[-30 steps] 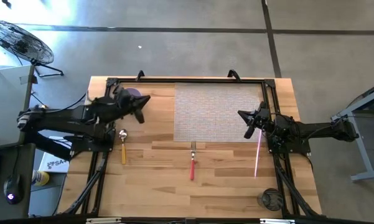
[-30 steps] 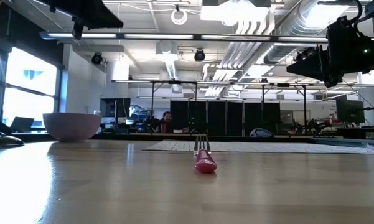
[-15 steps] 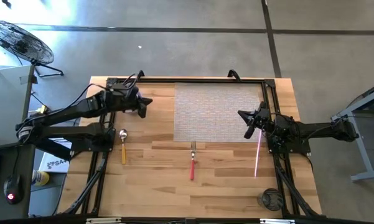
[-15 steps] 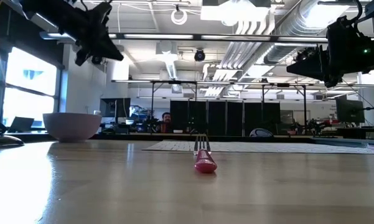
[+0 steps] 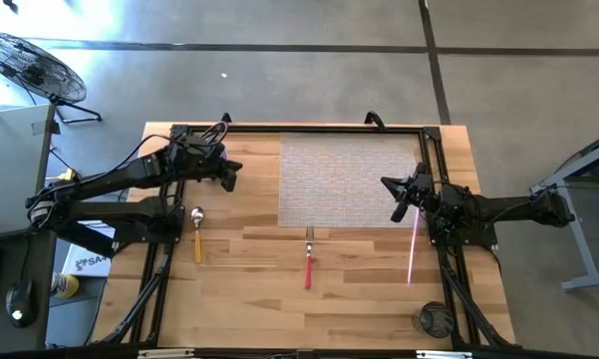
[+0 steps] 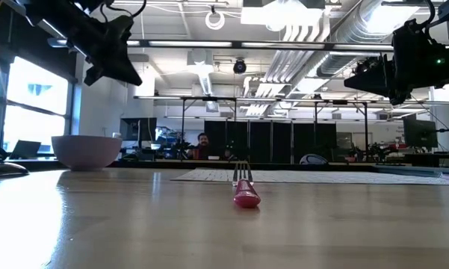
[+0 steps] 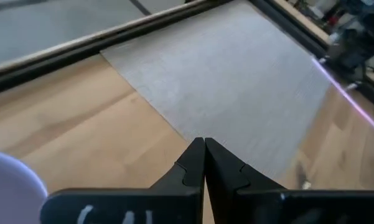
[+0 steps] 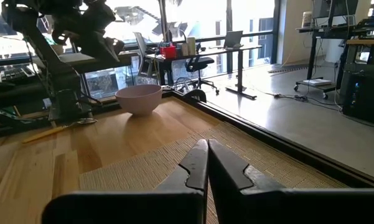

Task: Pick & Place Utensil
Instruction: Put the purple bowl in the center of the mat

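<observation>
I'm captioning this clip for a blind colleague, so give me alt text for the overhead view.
Seen from above, a wooden table holds a grey woven placemat, with a red-handled fork, a yellow-handled spoon and a pink utensil lying on the wood. The left gripper, shut, hovers beside the mat; the right gripper, shut, waits at its opposite edge.

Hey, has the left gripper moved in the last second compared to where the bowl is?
Yes. The left gripper came down, ending above the bowl. The bowl stayed put.
</observation>
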